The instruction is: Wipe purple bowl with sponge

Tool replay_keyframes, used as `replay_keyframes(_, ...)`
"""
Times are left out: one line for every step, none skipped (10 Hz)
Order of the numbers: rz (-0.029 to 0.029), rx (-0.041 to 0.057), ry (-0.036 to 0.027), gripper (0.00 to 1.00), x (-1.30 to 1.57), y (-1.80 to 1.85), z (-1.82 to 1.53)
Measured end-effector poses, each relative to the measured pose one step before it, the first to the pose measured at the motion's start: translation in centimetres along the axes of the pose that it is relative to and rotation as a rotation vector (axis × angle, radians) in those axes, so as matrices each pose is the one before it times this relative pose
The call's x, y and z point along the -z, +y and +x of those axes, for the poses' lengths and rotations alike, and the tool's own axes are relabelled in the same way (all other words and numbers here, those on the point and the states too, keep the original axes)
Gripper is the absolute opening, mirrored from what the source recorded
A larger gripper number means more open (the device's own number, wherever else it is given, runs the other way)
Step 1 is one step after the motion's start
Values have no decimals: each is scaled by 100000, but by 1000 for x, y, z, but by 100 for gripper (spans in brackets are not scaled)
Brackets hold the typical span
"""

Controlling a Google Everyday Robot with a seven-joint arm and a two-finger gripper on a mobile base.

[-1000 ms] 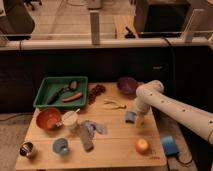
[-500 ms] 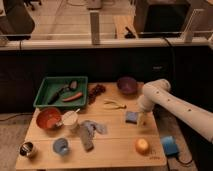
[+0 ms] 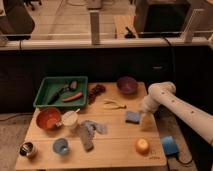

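The purple bowl (image 3: 127, 85) stands at the back of the wooden table (image 3: 112, 150), right of the middle. Nearer the front, the small blue sponge (image 3: 133, 117) lies flat on the table. My gripper (image 3: 146, 122) points down just to the right of the sponge, close to it, open and holding nothing. The white arm (image 3: 172, 102) comes in from the right and hangs in front of and to the right of the bowl.
A green tray (image 3: 46, 92) with utensils is at the back left. In front of it are an orange bowl (image 3: 48, 118) and a white cup (image 3: 70, 119). A grey-blue cloth (image 3: 90, 131), blue cup (image 3: 61, 146), orange fruit (image 3: 142, 145) and bright blue block (image 3: 168, 145) lie along the front.
The gripper has shifted right, from over the sponge to beside it, and is still moving right. The sponge and bowl have not moved.
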Motion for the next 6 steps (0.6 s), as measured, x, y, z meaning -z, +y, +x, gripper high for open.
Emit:
replay_keyframes(-739,-291,-454,78,-383,-57,79)
replay_keyframes(-978,86,-178,71,-352,102,-15)
replay_keyframes(-685,-100,-263,60,-254,115,11)
replay_keyframes(-519,-304,-78,49,-198,137,138)
replay_keyframes(-147,-247,-160,42,-99,21,44)
replay_keyframes(-230,-382,-43,39,-155,25,99)
